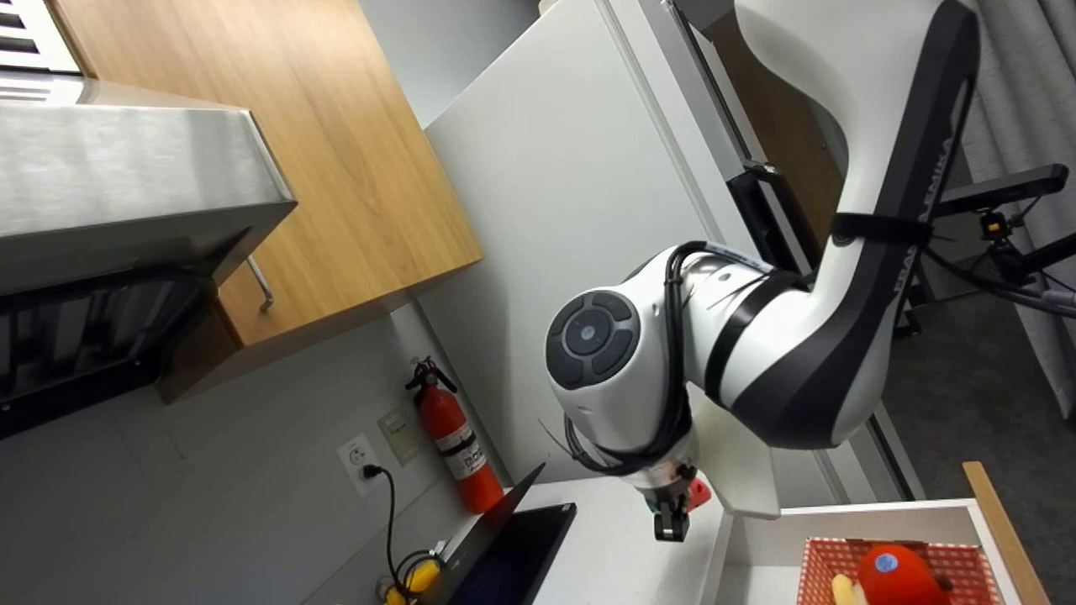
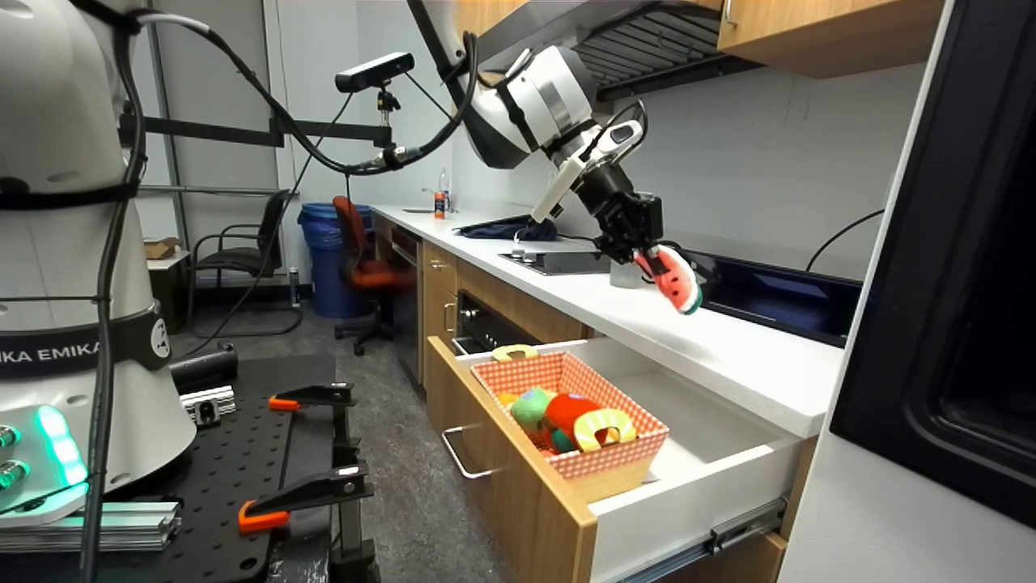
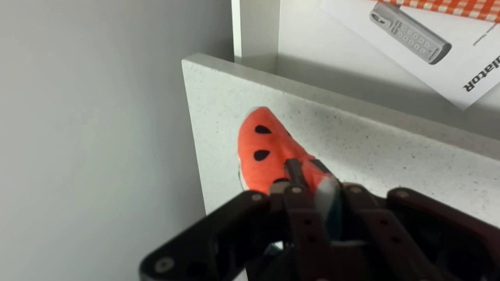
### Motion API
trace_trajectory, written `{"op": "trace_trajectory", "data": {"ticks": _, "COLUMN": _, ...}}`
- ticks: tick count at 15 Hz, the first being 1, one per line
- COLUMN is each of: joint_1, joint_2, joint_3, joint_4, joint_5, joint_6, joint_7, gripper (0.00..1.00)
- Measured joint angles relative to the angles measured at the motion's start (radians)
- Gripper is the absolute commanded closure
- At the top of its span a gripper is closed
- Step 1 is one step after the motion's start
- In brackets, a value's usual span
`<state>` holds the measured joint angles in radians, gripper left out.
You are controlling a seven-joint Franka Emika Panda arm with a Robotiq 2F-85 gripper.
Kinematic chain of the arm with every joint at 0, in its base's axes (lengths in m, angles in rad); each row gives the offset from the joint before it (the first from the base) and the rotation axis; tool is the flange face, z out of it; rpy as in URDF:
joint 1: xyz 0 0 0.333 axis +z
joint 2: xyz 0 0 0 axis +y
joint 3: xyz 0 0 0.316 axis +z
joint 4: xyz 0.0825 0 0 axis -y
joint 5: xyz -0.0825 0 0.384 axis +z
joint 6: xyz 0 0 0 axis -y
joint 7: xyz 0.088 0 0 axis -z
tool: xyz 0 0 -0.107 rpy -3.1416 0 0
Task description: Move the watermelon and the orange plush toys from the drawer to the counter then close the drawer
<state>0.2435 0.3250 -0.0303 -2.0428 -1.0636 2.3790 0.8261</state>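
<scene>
Nearest in the wrist view, the gripper pinches the watermelon above the counter. The open drawer lies far right. If dropped too high or too near it, the watermelon could roll in.

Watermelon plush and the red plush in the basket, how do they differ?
The watermelon plush is held by the gripper over the counter; the red plush lies in the basket. The watermelon plush is wedge-shaped and black-spotted; the red plush looks rounded. Both are largely red.
</scene>
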Motion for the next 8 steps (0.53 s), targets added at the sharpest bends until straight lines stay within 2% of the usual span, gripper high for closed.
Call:
{"op": "trace_trajectory", "data": {"ticks": 2, "joint_1": 0.0, "joint_2": 0.049, "joint_3": 0.0, "joint_4": 0.045, "joint_5": -0.04, "joint_6": 0.0, "joint_7": 0.029, "gripper": 0.97}}
{"op": "trace_trajectory", "data": {"ticks": 3, "joint_1": 0.0, "joint_2": 0.072, "joint_3": 0.0, "joint_4": 0.067, "joint_5": -0.053, "joint_6": 0.0, "joint_7": 0.041, "gripper": 0.64}}
{"op": "trace_trajectory", "data": {"ticks": 4, "joint_1": 0.0, "joint_2": 0.092, "joint_3": 0.0, "joint_4": 0.086, "joint_5": -0.062, "joint_6": -0.001, "joint_7": 0.05, "gripper": 0.63}}
{"op": "trace_trajectory", "data": {"ticks": 8, "joint_1": -0.001, "joint_2": 0.147, "joint_3": -0.001, "joint_4": 0.141, "joint_5": -0.068, "joint_6": -0.001, "joint_7": 0.063, "gripper": 0.34}}
